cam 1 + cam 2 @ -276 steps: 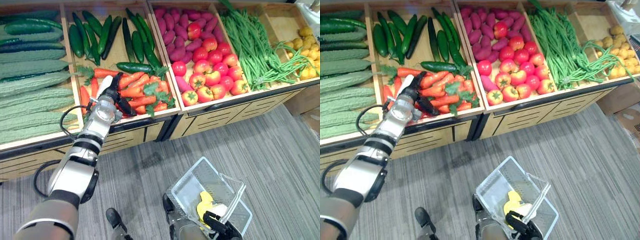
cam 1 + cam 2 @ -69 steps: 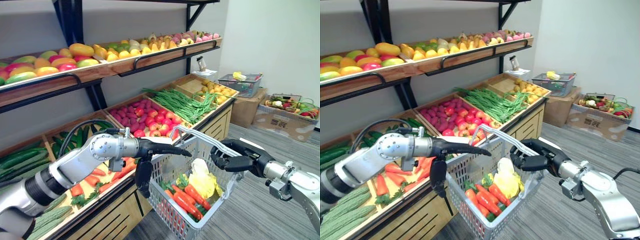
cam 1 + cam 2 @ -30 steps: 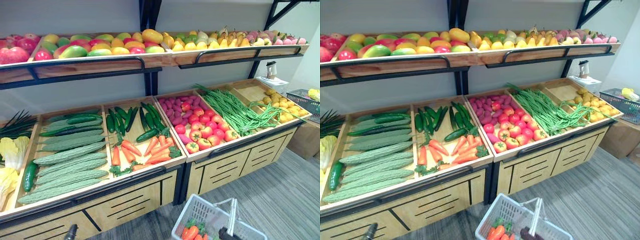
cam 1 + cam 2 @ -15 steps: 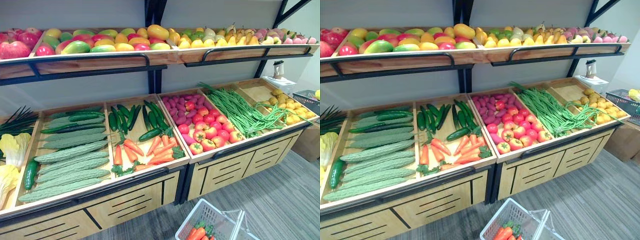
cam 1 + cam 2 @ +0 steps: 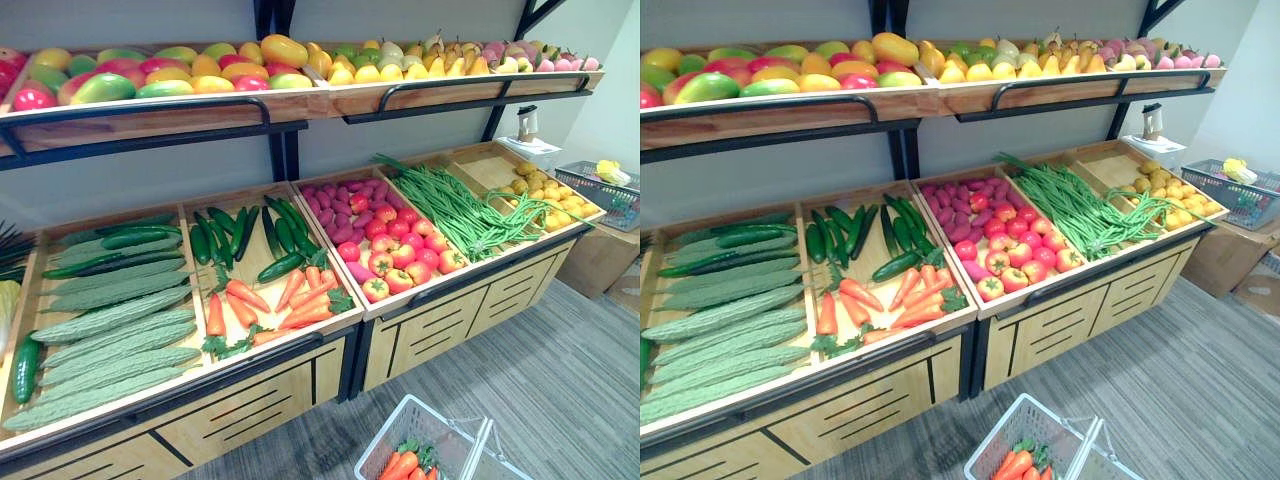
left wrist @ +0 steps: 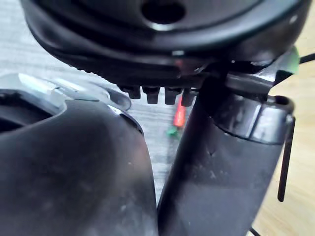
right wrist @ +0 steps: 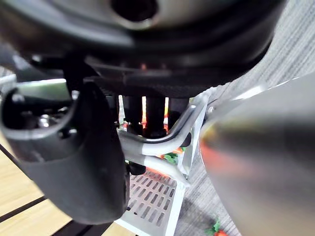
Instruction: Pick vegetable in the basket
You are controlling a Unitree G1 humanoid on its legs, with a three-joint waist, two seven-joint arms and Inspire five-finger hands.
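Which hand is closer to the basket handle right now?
Right. The right hand curls round the basket handle; the left hand hangs over the floor, apart from it.

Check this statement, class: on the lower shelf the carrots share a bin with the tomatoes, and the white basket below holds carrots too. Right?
Not quite. The left eye view shows the carrots sharing their bin with dark green cucumbers, not tomatoes; the tomatoes lie in the next bin. The white basket below does hold carrots too.
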